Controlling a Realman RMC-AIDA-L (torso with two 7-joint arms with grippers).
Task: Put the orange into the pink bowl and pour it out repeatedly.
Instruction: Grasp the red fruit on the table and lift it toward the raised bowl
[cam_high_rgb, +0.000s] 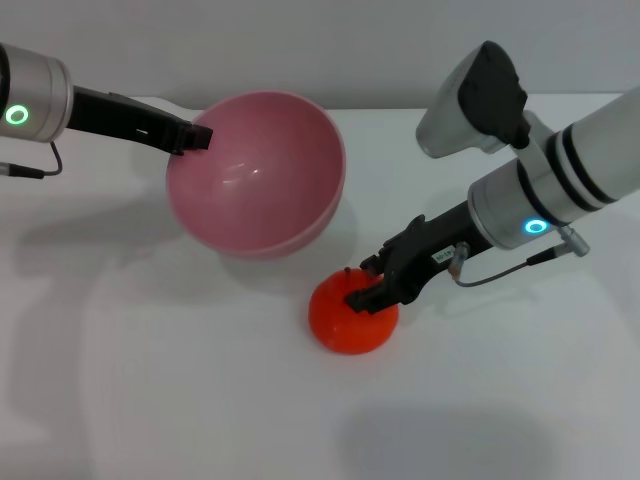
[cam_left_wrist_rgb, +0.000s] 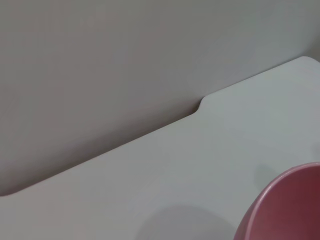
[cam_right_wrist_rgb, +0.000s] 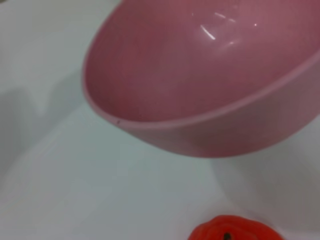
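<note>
The right claw (cam_high_rgb: 368, 293) is half open at the top of the orange (cam_high_rgb: 350, 320), which sits on the white tabletop (cam_high_rgb: 180, 400) just in front of the pink bowl (cam_high_rgb: 256, 172). The left claw (cam_high_rgb: 192, 138) grips the bowl's far left rim, holding it tilted with its empty mouth toward the orange

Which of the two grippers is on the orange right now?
The right gripper: it sits on top of the orange on the table. The left gripper is at the tilted pink bowl's rim.
</note>
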